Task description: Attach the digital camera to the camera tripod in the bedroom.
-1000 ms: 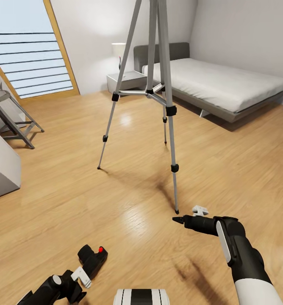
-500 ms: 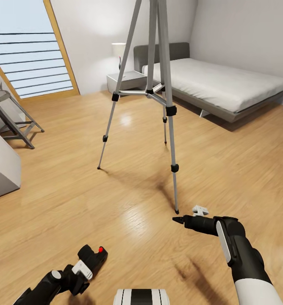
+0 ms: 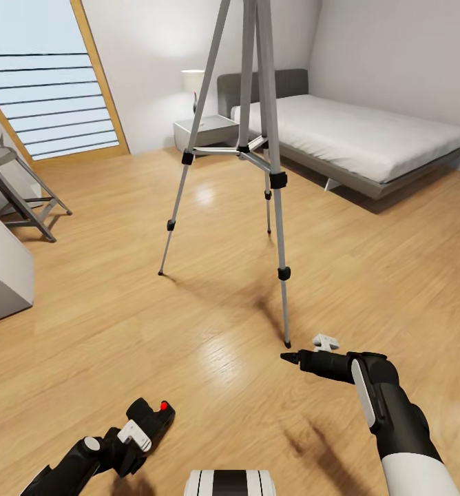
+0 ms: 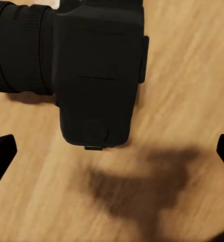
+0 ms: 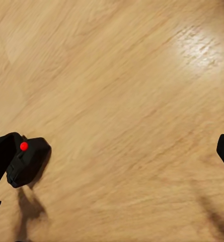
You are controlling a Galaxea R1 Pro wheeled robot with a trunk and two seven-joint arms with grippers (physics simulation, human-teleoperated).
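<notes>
Two grippers sit nearest us, low in the head view. Our left gripper point(image 3: 135, 441) hangs just over the digital camera point(image 3: 151, 417), which lies on the light wood floor point(image 3: 106, 331) with its red button up. From the left wrist view the black fingertips point(image 4: 1, 156) stand far apart at either edge, spread wide, and the digital camera point(image 4: 99, 75) lies on the boards between and beyond them, lens barrel out to one side; we cannot tell whether any finger touches it, and nothing is clamped. Our right gripper point(image 3: 306, 351) reaches forward over bare floor close to the nearest foot of the camera tripod point(image 3: 257, 148). In the right wrist view its fingertips point(image 5: 3, 151) also sit at opposite edges, wide open and holding nothing, with the digital camera point(image 5: 27, 161) small and off to one side on the floor point(image 5: 122, 101).

We count one digital camera and one camera tripod. That tripod stands upright on three silver legs with black joints, well ahead of the camera; its head is cut off by the top of the frame. Farther off, one grey folding stool point(image 3: 16, 189) stands at the left, one low grey bed point(image 3: 354, 138) at the right, one small bedside stand point(image 3: 206, 129) with one lamp point(image 3: 193, 81) on it, and one tall wood-framed window point(image 3: 47, 83) on the far wall.
</notes>
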